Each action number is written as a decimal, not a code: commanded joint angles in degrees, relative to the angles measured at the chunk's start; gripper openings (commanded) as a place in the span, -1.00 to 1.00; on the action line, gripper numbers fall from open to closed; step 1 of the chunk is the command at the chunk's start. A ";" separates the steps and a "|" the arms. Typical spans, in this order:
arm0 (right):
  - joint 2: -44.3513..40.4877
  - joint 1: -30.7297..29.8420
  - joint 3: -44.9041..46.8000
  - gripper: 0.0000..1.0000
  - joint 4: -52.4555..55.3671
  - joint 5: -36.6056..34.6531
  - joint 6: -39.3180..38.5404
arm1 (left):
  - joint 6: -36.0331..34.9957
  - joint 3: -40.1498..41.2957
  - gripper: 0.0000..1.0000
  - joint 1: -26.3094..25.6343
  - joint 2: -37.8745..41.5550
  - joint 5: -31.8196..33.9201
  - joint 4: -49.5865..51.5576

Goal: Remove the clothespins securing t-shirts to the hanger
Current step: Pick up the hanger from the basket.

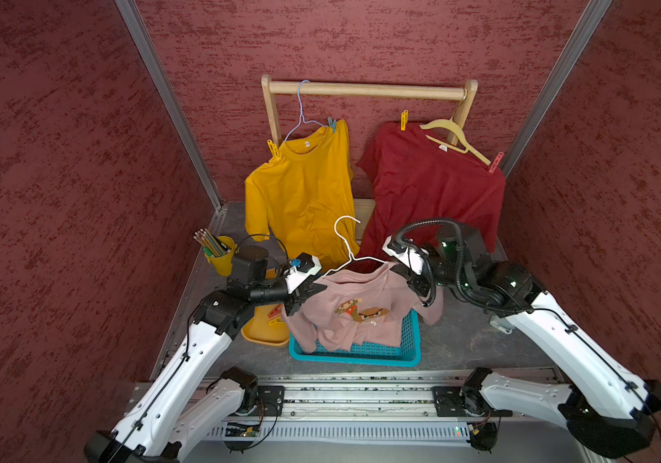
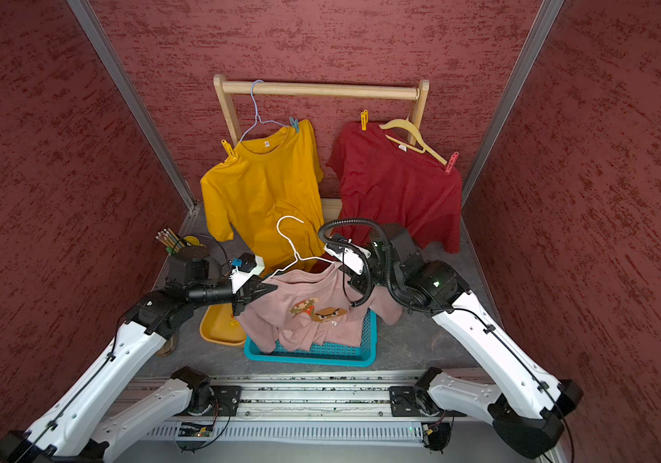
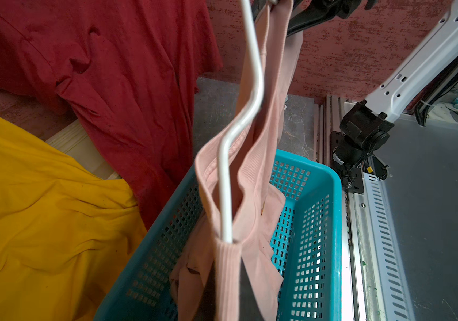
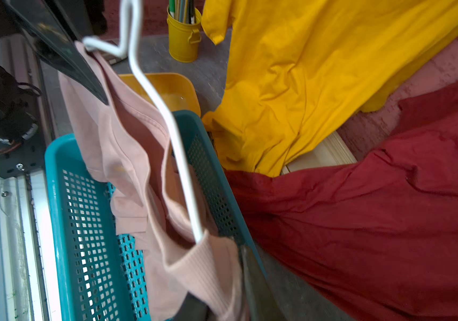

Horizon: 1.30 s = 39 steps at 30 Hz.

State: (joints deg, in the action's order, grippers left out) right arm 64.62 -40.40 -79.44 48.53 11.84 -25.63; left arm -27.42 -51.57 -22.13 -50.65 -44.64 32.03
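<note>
A pale pink t-shirt (image 1: pixel 365 316) with a pixel print hangs on a white wire hanger (image 1: pixel 348 248) above the teal basket. My left gripper (image 1: pixel 318 288) is shut on one shoulder of it, where the wire end (image 3: pixel 226 236) meets the cloth. My right gripper (image 1: pixel 400 273) is partly open at the ribbed edge of the other shoulder (image 4: pixel 208 266). No clothespin shows on the pink shirt. On the rack, the mustard t-shirt (image 1: pixel 301 192) carries a yellow clothespin (image 1: pixel 273 150) and a blue one (image 1: pixel 332 124). The dark red t-shirt (image 1: pixel 433 188) carries a yellow clothespin (image 1: pixel 404 119) and a red-pink one (image 1: pixel 495 162).
A teal basket (image 1: pixel 361 356) sits under the pink shirt. A yellow tray (image 1: pixel 264 337) to its left holds a reddish clothespin (image 1: pixel 274 314). A yellow cup of pencils (image 1: pixel 220 256) stands behind my left arm. The wooden rack (image 1: pixel 369 90) stands at the back wall.
</note>
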 commanded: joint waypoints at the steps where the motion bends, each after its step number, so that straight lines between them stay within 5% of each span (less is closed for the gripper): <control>1: 1.68 -1.26 -1.69 -0.57 -11.56 10.13 4.62 | 0.79 -2.04 -1.00 -2.22 -0.24 -6.82 -6.21; 12: 5.68 -2.66 -1.38 -0.59 -14.50 11.52 4.89 | 2.18 -1.21 -1.00 -4.48 -1.19 -6.80 -9.51; 18: 4.55 -3.47 -1.59 -1.00 -14.36 3.09 4.11 | 4.11 -0.20 -0.98 -4.74 -0.93 -6.04 -12.75; 25: -2.03 -3.81 0.42 -1.00 -15.47 -5.24 3.13 | 4.90 1.31 -0.05 -4.68 0.52 -2.74 -15.91; 28: -3.81 -3.81 -0.13 -1.00 -13.31 -5.45 3.23 | 7.84 4.27 0.16 -4.41 1.97 -1.71 -21.59; 32: -5.49 -3.80 -0.26 -1.00 -10.81 -7.17 3.44 | 10.44 6.28 0.13 -3.61 3.40 -0.35 -23.90; 39: -8.23 -3.80 0.42 -1.00 -11.04 -9.82 3.38 | 11.67 7.87 -0.42 -3.01 5.92 4.25 -19.10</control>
State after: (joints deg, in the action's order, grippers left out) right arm 59.13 -44.97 -78.54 41.58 8.40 -23.38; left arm -17.08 -45.19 -25.69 -46.52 -42.72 9.58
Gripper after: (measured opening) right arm 0.092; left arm 0.492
